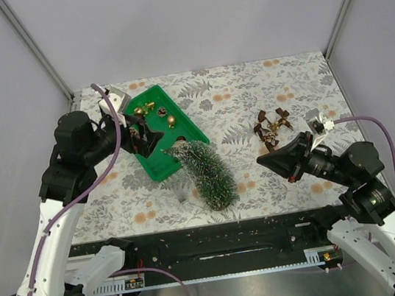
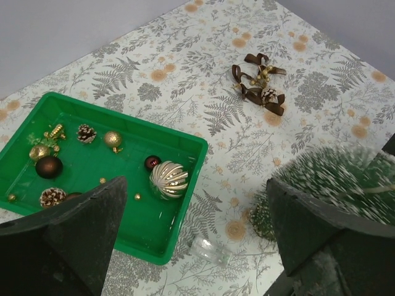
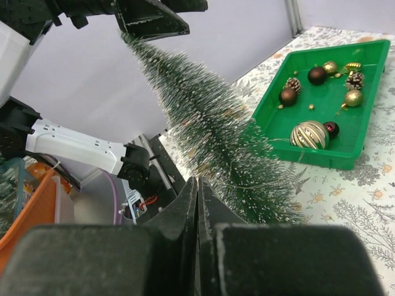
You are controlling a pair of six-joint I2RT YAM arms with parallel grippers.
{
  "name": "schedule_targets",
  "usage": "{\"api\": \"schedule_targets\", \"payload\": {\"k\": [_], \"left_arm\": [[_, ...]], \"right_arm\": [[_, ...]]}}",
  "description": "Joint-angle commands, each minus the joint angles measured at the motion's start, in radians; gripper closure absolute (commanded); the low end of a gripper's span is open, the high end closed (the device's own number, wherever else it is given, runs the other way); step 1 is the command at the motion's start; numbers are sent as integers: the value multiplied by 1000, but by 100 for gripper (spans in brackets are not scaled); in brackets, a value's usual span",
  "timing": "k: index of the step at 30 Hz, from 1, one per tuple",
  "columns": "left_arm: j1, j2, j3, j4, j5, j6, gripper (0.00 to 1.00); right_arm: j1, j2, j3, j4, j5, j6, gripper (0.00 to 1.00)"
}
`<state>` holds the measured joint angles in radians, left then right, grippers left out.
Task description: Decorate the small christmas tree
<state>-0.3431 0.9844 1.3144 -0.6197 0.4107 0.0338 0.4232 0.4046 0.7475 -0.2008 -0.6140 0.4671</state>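
Observation:
The small christmas tree stands just in front of the green tray and leans up toward my left gripper. That gripper is open, and the frosted tree top lies against its right finger. In the right wrist view the tree rises slanted, its tip touching the left gripper's finger. A thin thread hangs across its lower bristles. My right gripper hovers to the right of the tree. It is shut, with nothing visible between its fingers.
The tray holds a ribbed gold ball, a brown ball, pinecones and small gold pieces. A brown ribbon ornament lies on the patterned cloth at the right. A small clear tube lies by the tray's near corner.

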Motion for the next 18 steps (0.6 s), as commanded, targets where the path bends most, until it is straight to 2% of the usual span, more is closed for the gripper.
{"api": "schedule_targets", "payload": {"k": [1, 6, 9, 15, 18], "left_arm": [[15, -35, -7, -55, -15, 43, 1], [23, -32, -14, -217, 105, 220, 1], [32, -32, -18, -287, 192, 304, 1], [36, -55, -38, -247, 425, 266, 1], [36, -24, -14, -264, 464, 253, 1]], "right_arm": [[-4, 65, 44, -6, -82, -45, 100], [6, 140, 39, 31, -89, -80, 100], [69, 175, 46, 8, -37, -133, 100], [425, 279, 147, -120, 308, -297, 100], [560, 312, 168, -132, 450, -329, 100]]}}
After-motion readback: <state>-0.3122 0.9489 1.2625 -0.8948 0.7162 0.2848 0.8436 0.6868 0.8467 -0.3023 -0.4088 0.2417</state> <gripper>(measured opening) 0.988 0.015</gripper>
